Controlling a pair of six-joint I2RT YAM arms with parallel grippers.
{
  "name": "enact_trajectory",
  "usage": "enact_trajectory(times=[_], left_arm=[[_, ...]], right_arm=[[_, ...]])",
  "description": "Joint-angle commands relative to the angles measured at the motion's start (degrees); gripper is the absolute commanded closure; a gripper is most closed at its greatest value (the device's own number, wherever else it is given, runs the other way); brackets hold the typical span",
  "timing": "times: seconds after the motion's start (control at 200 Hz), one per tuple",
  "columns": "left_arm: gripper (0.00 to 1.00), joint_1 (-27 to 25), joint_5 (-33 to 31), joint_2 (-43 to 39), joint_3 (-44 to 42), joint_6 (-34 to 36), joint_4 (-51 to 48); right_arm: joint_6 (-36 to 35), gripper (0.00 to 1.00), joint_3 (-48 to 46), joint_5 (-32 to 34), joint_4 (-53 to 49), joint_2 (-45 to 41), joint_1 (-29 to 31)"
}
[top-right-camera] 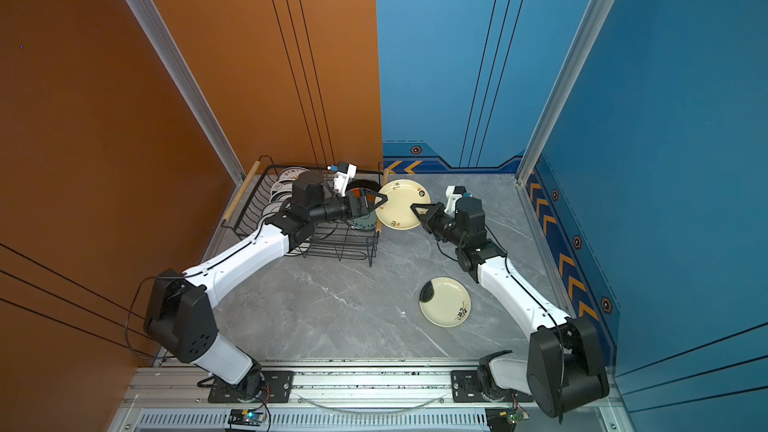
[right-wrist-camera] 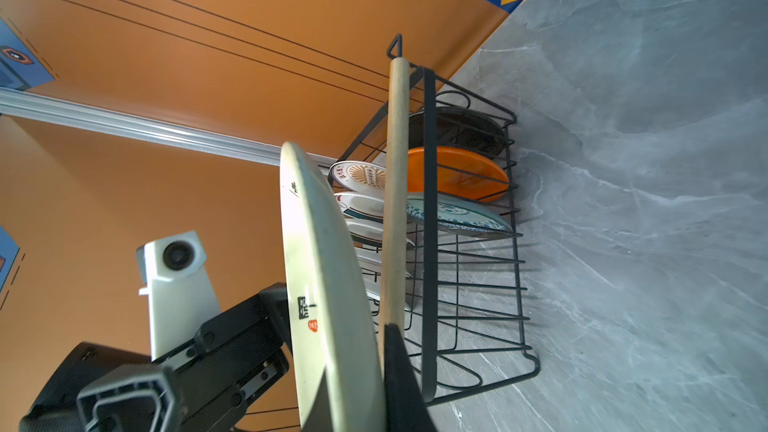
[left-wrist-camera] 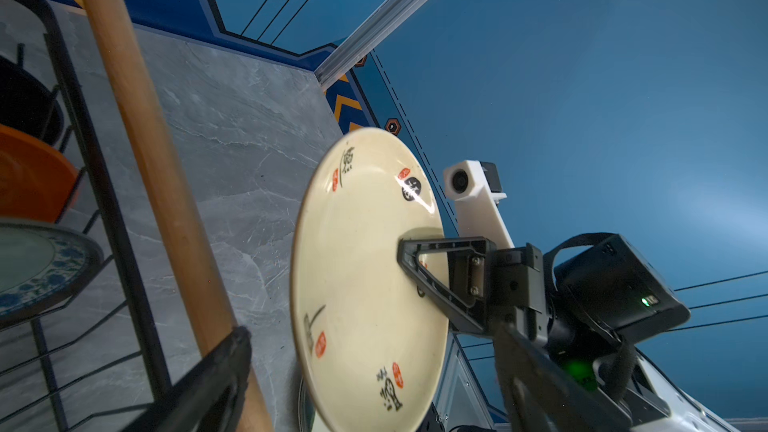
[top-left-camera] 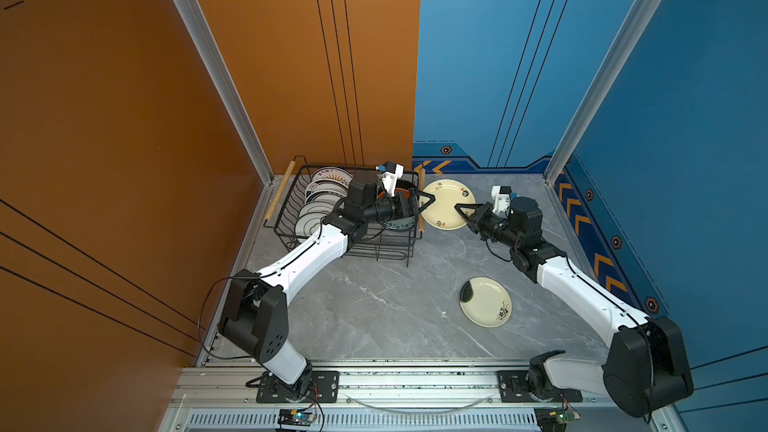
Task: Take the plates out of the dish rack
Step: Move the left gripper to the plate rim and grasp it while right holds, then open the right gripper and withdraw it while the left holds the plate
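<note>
Right gripper point(top-left-camera: 459, 209) tight on the cream plate point(top-left-camera: 444, 200) — left gripper point(top-left-camera: 424, 204) spread opposite, wooden handle point(top-left-camera: 422, 178) of the dish rack point(top-left-camera: 291, 218) alongside.

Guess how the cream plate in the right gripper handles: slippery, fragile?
Likely slippery: the cream plate shows glossy glare, and the right gripper pinches only its rim. Probably rigid: no sag beyond that pinch. Looks glazed ceramic, so dropping onto the table could chip it.

A cream plate point(left-wrist-camera: 361, 268) bears black brush marks and red seals; a second cream plate point(top-left-camera: 485, 302) has a black patch and a dark sprig. The dish rack point(top-left-camera: 286, 201) is black wire with pale wooden handles point(right-wrist-camera: 395, 201). In it are an orange plate point(right-wrist-camera: 457, 172), a black plate point(right-wrist-camera: 461, 128) and a teal patterned plate point(right-wrist-camera: 453, 214). The table point(top-left-camera: 374, 305) is veined grey.
</note>
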Motion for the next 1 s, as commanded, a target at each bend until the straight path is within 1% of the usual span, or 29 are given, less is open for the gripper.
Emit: enact_trajectory(times=[0.0,0.07,0.195,0.21,0.305,0.391,0.521,0.626,0.716,0.886,0.951,0.996], left_arm=[[0.09,0.6,2.5,0.6,1.5,-1.1,2.2],[0.09,0.6,2.6,0.8,1.6,-1.3,2.3],[0.13,0.6,3.2,1.3,2.0,-1.7,2.3],[0.17,0.6,3.4,1.4,2.1,-1.7,2.4],[0.27,0.6,4.2,2.0,2.4,-2.5,2.7],[0.42,0.6,5.2,2.5,2.4,-3.3,3.5],[0.62,0.9,5.7,2.9,2.0,-4.5,4.3],[0.70,1.0,6.2,2.8,1.1,-6.3,5.6],[0.76,1.2,6.6,2.5,0.7,-6.6,5.6],[0.94,1.7,6.6,2.1,-0.5,-7.9,5.6],[0.98,1.8,7.1,2.3,-0.6,-8.5,5.5],[0.99,1.9,7.4,2.5,-0.7,-9.1,5.6]], right_arm=[[1.5,1.00,-0.3,1.9,5.2,-0.7,1.4],[1.3,1.00,-0.3,1.8,5.3,-0.6,2.0],[0.9,1.00,-0.2,1.6,5.8,-0.3,3.1],[1.0,1.00,-0.3,1.6,6.0,-0.1,3.3],[-0.3,1.00,0.1,2.6,5.3,-0.1,4.5],[-0.9,1.00,0.4,2.8,5.4,0.1,5.0],[-0.6,1.00,0.8,2.2,6.0,0.6,5.2],[-0.7,1.00,0.6,2.4,6.4,1.0,5.4],[-0.7,0.98,0.7,2.1,7.1,1.7,5.4],[-1.2,0.89,1.3,1.6,7.5,2.9,5.6],[-1.3,0.85,1.5,1.4,7.7,3.4,5.6],[-1.3,0.80,1.6,1.4,7.8,3.5,5.6]])
